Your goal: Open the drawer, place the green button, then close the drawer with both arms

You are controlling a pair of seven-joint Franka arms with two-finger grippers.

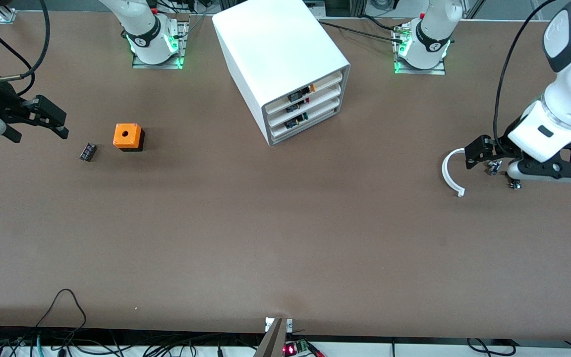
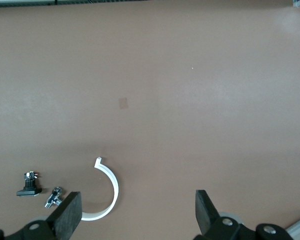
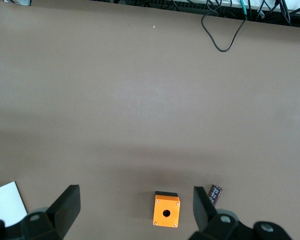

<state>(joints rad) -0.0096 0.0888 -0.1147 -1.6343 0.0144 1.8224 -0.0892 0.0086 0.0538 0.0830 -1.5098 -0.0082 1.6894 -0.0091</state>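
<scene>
The white cabinet [image 1: 275, 44] stands at the robots' edge of the table between the two bases, with all three drawers shut. The lowest drawer [image 1: 317, 118] shows a small green part at its front. No loose green-capped button shows on the table. My left gripper [image 1: 476, 152] is open and empty, high over the table at the left arm's end; in the left wrist view [image 2: 137, 212] its jaws stand wide apart. My right gripper [image 1: 41, 136] is open and empty at the right arm's end, as its wrist view [image 3: 135, 210] also shows.
An orange cube with a round hole [image 1: 128, 136] [image 3: 166, 209] and a small black part [image 1: 87, 151] [image 3: 214, 194] with white marks lie by the right gripper. A white curved strip [image 1: 450, 171] [image 2: 110, 192] and two small metal parts [image 2: 29, 184] [image 2: 53, 197] lie by the left gripper.
</scene>
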